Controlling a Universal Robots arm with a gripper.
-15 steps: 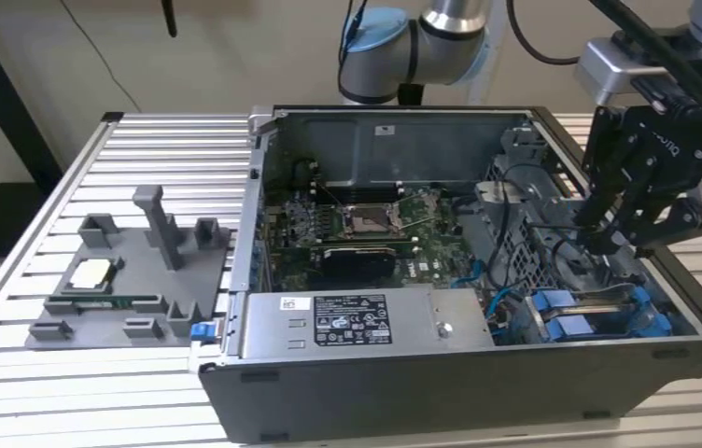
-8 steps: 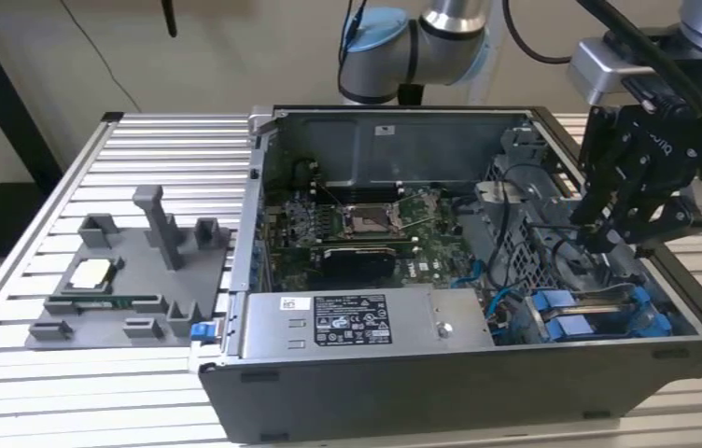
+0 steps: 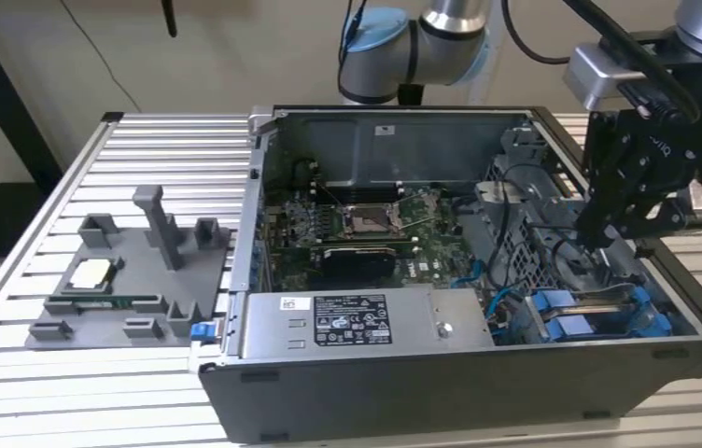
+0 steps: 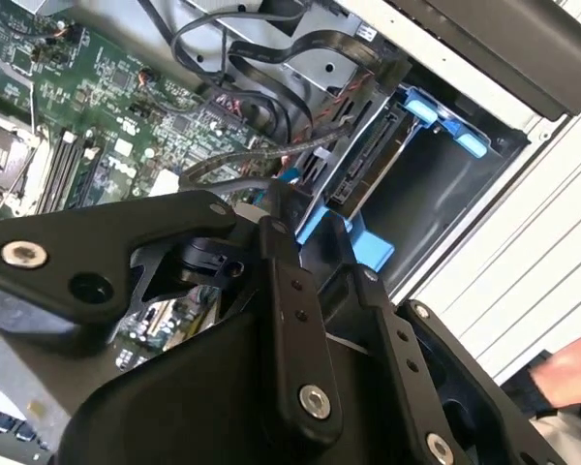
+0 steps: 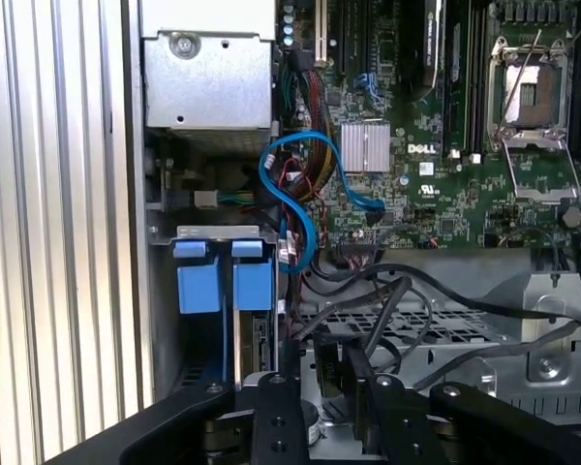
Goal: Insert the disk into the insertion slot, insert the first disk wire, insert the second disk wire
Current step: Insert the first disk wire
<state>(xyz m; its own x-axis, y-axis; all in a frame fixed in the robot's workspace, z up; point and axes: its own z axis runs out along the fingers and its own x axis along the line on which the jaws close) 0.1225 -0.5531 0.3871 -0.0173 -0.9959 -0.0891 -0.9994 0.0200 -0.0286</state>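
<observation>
— Since the computer case (image 3: 451,392) lies open on the slatted aluminium counter (image 3: 27,392), what sits nearest in the exterior view?

— The power supply (image 3: 351,322). It carries a white printed sticker, but the text is too small to read. At the exterior view's right of it is the insertion slot (image 3: 538,280), with blue tabs showing.

— And the disk?

— The disk (image 4: 366,163) stands on edge inside that slot. The second wrist view shows its connector edge, held in the blue frame.

— The gripper?

— The gripper (image 3: 603,238) hangs inside the case near the slot, among black cables. I cannot tell whether it grips anything.

— Farther in?

— In the first wrist view a blue cable (image 5: 295,194) loops beside the motherboard (image 5: 445,194). Beyond that is the CPU socket (image 3: 368,219). A grey moulded tray (image 3: 127,280) lies on the counter at the exterior view's left, with a beige wall behind.
</observation>
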